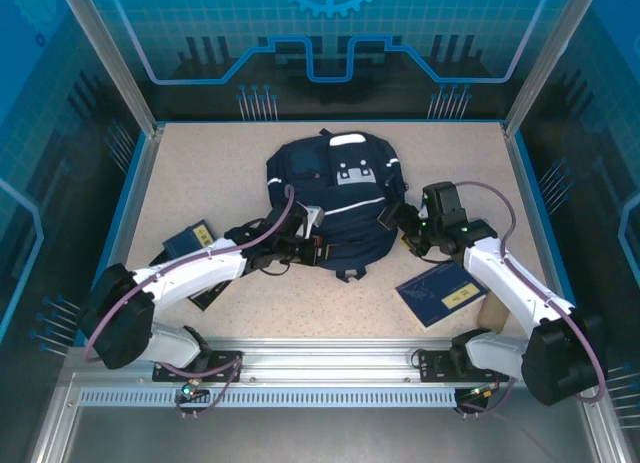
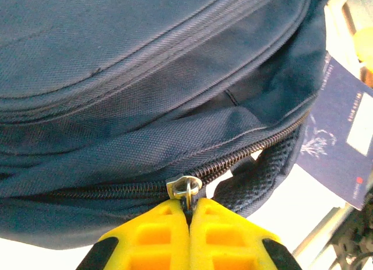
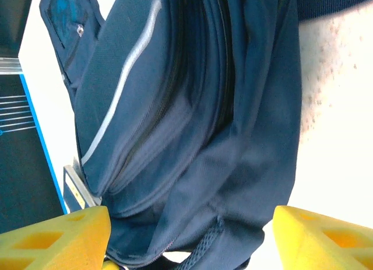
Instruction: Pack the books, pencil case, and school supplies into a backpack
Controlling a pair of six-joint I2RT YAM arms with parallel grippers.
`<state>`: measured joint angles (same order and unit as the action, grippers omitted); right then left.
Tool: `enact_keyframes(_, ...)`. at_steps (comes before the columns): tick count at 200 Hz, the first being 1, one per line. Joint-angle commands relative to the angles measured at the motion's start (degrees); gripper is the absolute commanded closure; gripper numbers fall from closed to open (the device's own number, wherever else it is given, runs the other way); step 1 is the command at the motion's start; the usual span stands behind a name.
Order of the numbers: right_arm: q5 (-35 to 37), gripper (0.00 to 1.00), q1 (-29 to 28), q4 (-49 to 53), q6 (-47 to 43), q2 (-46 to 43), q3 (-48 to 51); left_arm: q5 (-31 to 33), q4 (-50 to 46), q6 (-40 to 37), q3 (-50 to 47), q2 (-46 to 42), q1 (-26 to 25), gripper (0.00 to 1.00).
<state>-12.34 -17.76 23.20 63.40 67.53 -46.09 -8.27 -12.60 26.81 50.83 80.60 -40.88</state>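
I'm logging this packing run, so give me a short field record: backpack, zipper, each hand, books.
backpack: lying mid-table
zipper: partly open
left hand: shut on the zipper pull
right hand: open, fingers either side of the backpack's edge
left book: on the table by the left arm
right book: on the table by the right arm

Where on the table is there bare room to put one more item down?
Bare table lies in both far corners beside the backpack, and between it and the near rail. Crowded: its near sides, where the left book and the right book lie.
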Motion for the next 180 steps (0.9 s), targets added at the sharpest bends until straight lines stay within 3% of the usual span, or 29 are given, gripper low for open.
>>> enact_keyframes(1, -4.78, 0.26, -1.93, 1.22, 7.9, -0.3, 1.56, -2.9, 4.01, -1.24, 3.84, 2.16, -1.22, 1.0)
enact_keyframes(70, -0.84, 0.4, -12.48, -2.92, 19.43, 5.46, -2.17, -0.4, 4.67, 0.33, 5.42, 5.59, -3.13, 1.0)
enact_keyframes(104, -0.73, 0.41, -13.0, -2.76, 23.47, 10.01, -2.16, 0.53, 4.29, 1.17, 5.51, 5.57, -3.69, 1.0)
enact_keyframes(158, -2.6, 0.37, -11.97, -6.6, 20.76, 16.04, -3.96, 1.15, 3.57, 0.99, 6.6, 5.89, -4.68, 1.0)
enact_keyframes(180, -2.12, 0.42, -12.03, -3.87, 19.59, 17.11, -6.03, 0.65, 3.08, 0.3, 7.45, 5.8, -4.64, 1.0)
